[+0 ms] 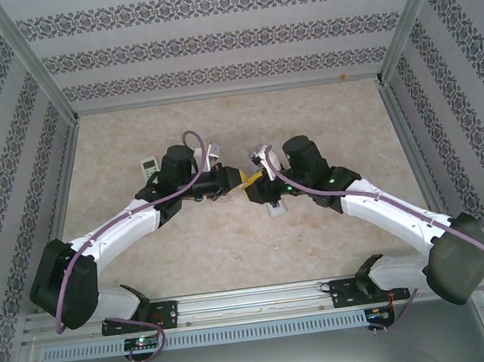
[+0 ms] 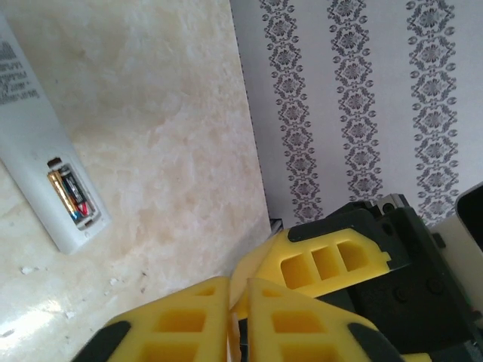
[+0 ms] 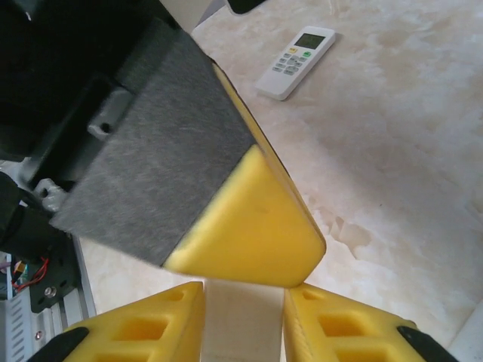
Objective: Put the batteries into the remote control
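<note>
You are holding both arms, the left arm (image 1: 108,231) and the right arm (image 1: 385,208), nose to nose over mid-table. You are working with two remotes: a screen-up remote (image 3: 294,64) and a face-down remote (image 2: 45,173) with its bay open. In the left wrist view that open one is lying left of your left gripper (image 2: 238,290), apart from it. Its long axis is running diagonally, bay end nearer the fingers. Which arm is nearer, I cannot tell. The left gripper is nearly closed. The right gripper (image 3: 245,288) is clamping narrow on a pale flat piece (image 3: 241,324). Two batteries (image 2: 69,194) are sitting side by side in the bay, lying lengthwise.
</note>
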You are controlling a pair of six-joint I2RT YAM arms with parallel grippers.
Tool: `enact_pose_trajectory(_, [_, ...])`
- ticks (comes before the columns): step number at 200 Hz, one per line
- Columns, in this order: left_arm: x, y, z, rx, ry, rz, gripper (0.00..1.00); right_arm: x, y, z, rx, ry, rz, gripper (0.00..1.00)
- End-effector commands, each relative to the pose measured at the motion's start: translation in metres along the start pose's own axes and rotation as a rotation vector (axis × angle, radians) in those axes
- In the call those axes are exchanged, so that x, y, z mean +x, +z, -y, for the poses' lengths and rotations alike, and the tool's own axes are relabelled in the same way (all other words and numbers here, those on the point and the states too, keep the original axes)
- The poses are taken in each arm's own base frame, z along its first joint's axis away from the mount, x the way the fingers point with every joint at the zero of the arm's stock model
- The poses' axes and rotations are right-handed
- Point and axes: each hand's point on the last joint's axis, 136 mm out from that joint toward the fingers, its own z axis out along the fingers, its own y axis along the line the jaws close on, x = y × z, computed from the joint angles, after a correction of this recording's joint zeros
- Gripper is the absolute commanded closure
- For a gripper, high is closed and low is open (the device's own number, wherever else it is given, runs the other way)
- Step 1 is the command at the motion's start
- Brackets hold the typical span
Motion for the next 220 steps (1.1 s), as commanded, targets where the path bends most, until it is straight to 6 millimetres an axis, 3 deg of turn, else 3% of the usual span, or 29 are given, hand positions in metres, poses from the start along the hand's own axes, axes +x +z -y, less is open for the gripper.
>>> enact_pose_trajectory(1, [0.002, 0.004, 0.008, 0.024, 0.018, -0.007, 0.99, -0.015, -0.005, -0.009, -0.041, -0.046, 0.04, 0.6])
enact_pose_trajectory(15, [-0.006, 0.001, -0.004, -0.052, -0.029, 0.045, 1.0, -0.018, -0.009, -0.009, -0.02, -0.052, 0.052, 0.54])
enact_pose_trajectory(26, [-0.013, -0.003, -0.024, -0.162, -0.117, 0.11, 1.0, -0.022, -0.015, -0.01, 0.012, -0.09, 0.082, 0.53])
enact_pose_trajectory(58, [-0.022, -0.033, -0.07, -0.449, -0.363, 0.282, 1.0, -0.012, -0.021, -0.014, 0.245, -0.48, 0.184, 0.41])
enact_pose_trajectory(93, [-0.029, -0.045, -0.067, -0.439, -0.44, 0.372, 1.0, -0.009, -0.018, -0.009, 0.347, -0.655, 0.185, 0.42])
enact_pose_trajectory(131, [-0.029, -0.047, -0.066, -0.458, -0.457, 0.379, 1.0, -0.014, 0.004, -0.012, 0.352, -0.78, 0.181, 0.47])
enact_pose_trajectory(220, [-0.032, -0.052, -0.064, -0.451, -0.465, 0.407, 1.0, -0.025, 0.067, -0.006, 0.32, -0.768, 0.131, 0.58])
